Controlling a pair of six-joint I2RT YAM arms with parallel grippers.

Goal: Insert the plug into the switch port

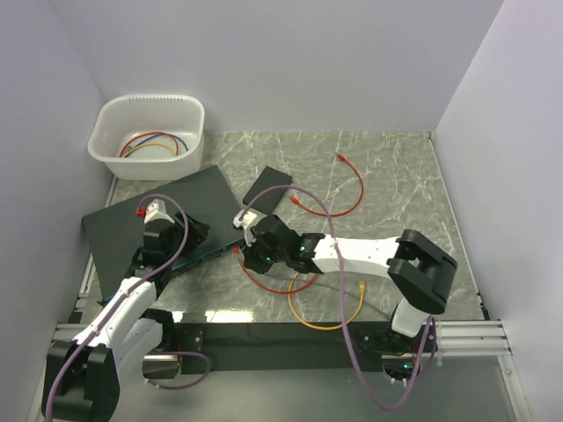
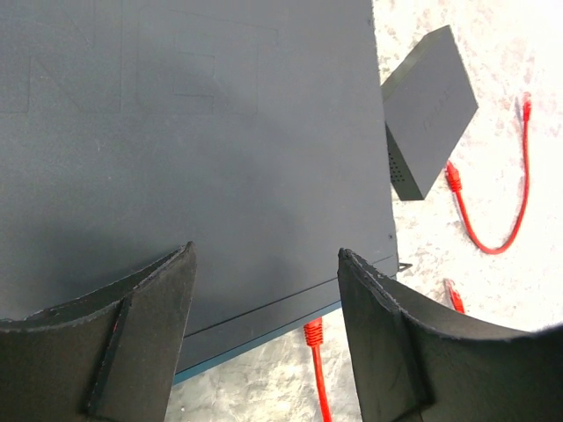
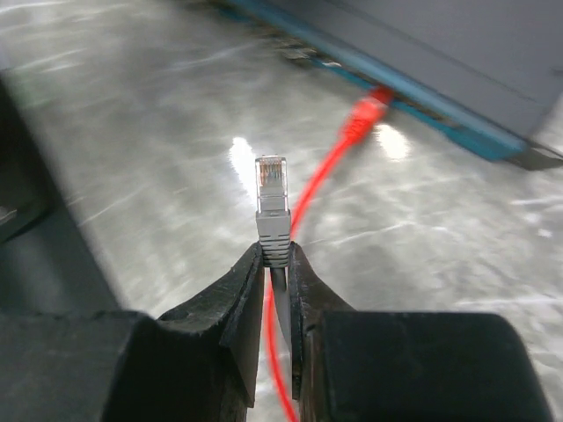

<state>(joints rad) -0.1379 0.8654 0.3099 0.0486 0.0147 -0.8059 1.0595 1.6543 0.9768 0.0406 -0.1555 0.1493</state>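
Observation:
The black slab switch point(image 1: 158, 220) lies at the left, its teal-blue front face point(image 3: 457, 132) turned toward the middle. The red plug point(image 3: 369, 110) sits end-on against that face with its clear tip hidden; it also shows in the left wrist view point(image 2: 313, 332) and the top view point(image 1: 237, 251). My right gripper point(image 3: 277, 251) is shut on a grey cable's plug point(image 3: 273, 211), held upright a short way in front of the face. My left gripper point(image 2: 266, 255) is open and empty above the switch's point(image 2: 176, 132) top, near its front edge.
A small black box point(image 1: 266, 185) lies behind the switch's right end. A second red cable point(image 1: 347, 189) curves at the back. An orange-yellow cable point(image 1: 325, 321) loops near the front edge. A white tub point(image 1: 148, 136) with cables stands at the back left.

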